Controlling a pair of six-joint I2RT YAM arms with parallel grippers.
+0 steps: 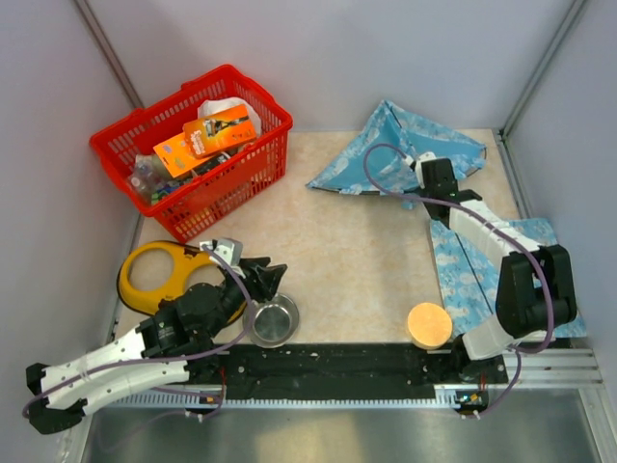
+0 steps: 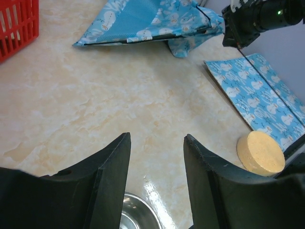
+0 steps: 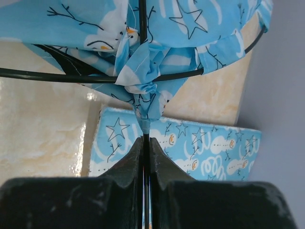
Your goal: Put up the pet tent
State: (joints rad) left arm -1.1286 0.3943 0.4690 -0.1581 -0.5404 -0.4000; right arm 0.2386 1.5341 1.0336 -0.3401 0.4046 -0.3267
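The right gripper has its jaws pressed together, pinching a thin dark cord that runs from the tent. In the right wrist view that cord drops from a knot of bunched cloth at centre frame straight into the shut fingers. Two thin dark poles cross just above the knot, one running across the frame in a shallow curve, the other going up to the top edge. Below the tent lies the flat mat of matching print.

From the top view the right gripper sits at the tent's right end, in the upper right of the frame. The tent lies collapsed on the table, a flattened wedge with its long axis running left to right, a sharp corner pointing left and a peak toward the back wall. The mat lies below it along the right edge, partly under the right arm. A round tan disc sits at the mat's lower left corner.

The left gripper, in the lower left, is spread with nothing between its fingers, well apart from the tent. A steel bowl is just below it, a yellow ring to its left, and a red basket of packets in the upper left
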